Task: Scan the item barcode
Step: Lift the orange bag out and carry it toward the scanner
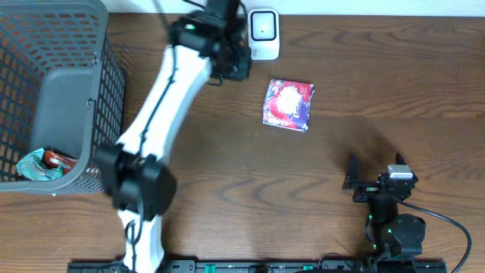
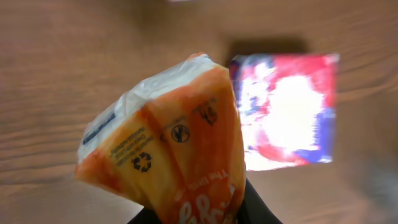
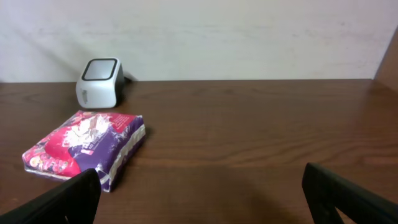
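My left gripper (image 2: 205, 216) is shut on an orange snack packet (image 2: 177, 155), which fills the left wrist view and shows small printed symbols. Overhead, that gripper (image 1: 232, 64) hangs just left of the white barcode scanner (image 1: 264, 33) at the table's back edge, and the packet is hidden beneath it. A red-and-purple packet (image 1: 289, 105) lies flat on the table right of the gripper, also visible as the packet (image 2: 286, 112) and packet (image 3: 84, 148). My right gripper (image 1: 375, 180) rests open near the front right, its gripper (image 3: 202, 199) with nothing between the fingers. The scanner (image 3: 99, 82) faces upward.
A grey mesh basket (image 1: 53, 83) stands at the left edge with a wrapped item (image 1: 44, 161) inside. My left arm (image 1: 163, 106) stretches diagonally from the front to the scanner. A pale wall runs behind the table.
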`<act>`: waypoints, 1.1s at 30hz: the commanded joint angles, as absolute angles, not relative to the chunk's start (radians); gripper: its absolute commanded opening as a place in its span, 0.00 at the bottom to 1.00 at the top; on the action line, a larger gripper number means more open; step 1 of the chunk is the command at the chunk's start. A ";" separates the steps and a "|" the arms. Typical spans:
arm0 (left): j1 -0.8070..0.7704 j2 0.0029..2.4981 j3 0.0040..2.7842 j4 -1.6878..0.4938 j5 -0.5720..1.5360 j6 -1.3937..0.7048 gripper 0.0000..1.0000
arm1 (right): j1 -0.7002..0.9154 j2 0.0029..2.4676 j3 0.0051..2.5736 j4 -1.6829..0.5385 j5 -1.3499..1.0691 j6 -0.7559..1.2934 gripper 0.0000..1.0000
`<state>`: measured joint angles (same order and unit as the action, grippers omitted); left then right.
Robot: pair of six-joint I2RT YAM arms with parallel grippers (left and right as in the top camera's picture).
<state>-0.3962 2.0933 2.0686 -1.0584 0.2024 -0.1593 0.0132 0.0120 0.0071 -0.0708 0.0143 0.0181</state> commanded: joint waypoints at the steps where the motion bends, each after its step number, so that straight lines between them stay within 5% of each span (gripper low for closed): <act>1: -0.424 2.188 2.065 -1.074 0.145 -0.140 0.08 | 0.006 0.007 0.006 -0.075 0.009 0.031 0.99; 10: -0.514 2.333 2.065 -1.087 0.146 -0.258 0.10 | 0.006 0.007 0.006 -0.075 0.009 0.031 0.99; 12: -0.535 2.346 2.065 -1.082 0.146 -0.265 0.13 | 0.006 0.007 0.006 -0.075 0.009 0.031 0.99; 15: -0.566 2.357 2.064 -1.079 0.153 -0.271 0.32 | 0.006 0.007 0.006 -0.075 0.009 0.031 0.99; 22: -0.635 2.355 2.068 -1.053 0.299 -0.271 0.32 | 0.006 0.007 0.006 -0.075 0.009 0.031 0.99; 26: -0.627 2.329 2.075 -1.059 0.268 -0.271 0.76 | 0.006 0.007 0.005 -0.075 0.009 0.031 0.99; 30: -0.579 2.249 2.077 -1.066 0.221 -0.270 0.96 | 0.006 0.007 0.006 -0.075 0.009 0.031 0.99; 33: -0.532 2.160 2.077 -1.072 0.219 -0.271 0.98 | 0.006 0.007 0.006 -0.075 0.009 0.031 0.99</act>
